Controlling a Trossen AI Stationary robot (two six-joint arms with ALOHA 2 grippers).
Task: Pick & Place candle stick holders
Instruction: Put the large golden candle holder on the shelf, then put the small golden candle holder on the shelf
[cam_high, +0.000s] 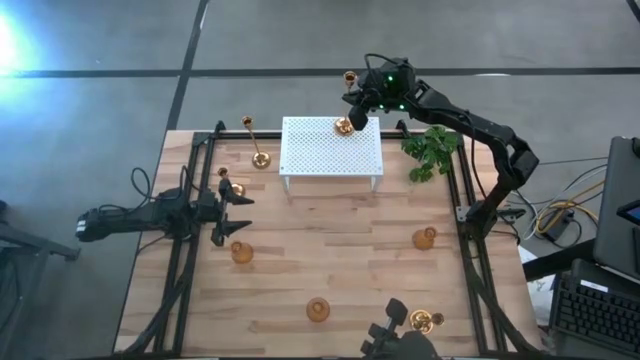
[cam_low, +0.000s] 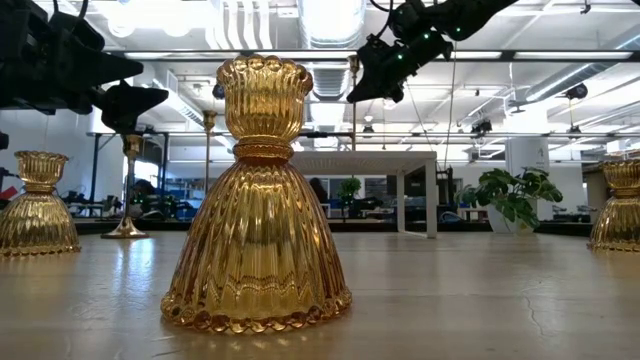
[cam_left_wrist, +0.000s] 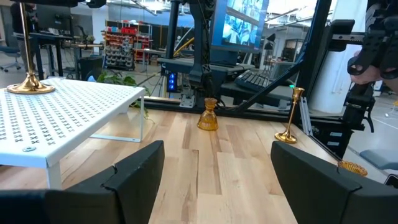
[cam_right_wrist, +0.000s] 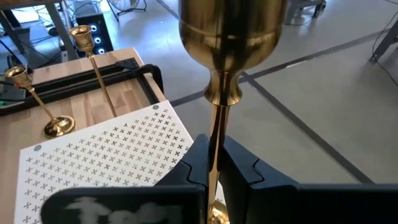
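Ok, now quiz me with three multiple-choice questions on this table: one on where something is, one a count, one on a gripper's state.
1. Where is the base of the tall thin-stemmed brass candle stick holder that the right gripper grips?
A. on the white perforated metal stand
B. on the floor
C. in the green plant

2. How many tall thin-stemmed brass holders are there in all?
A. one
B. four
C. six

3. What state is the left gripper in?
A. shut on a holder
B. shut on nothing
C. open, holding nothing

Answers:
1 A, the left wrist view shows its round base on the stand's top.
2 B, the gripped one plus two on the wooden table left of the stand and one at the table's front right.
3 C, its fingers stand apart with only bare table between them.
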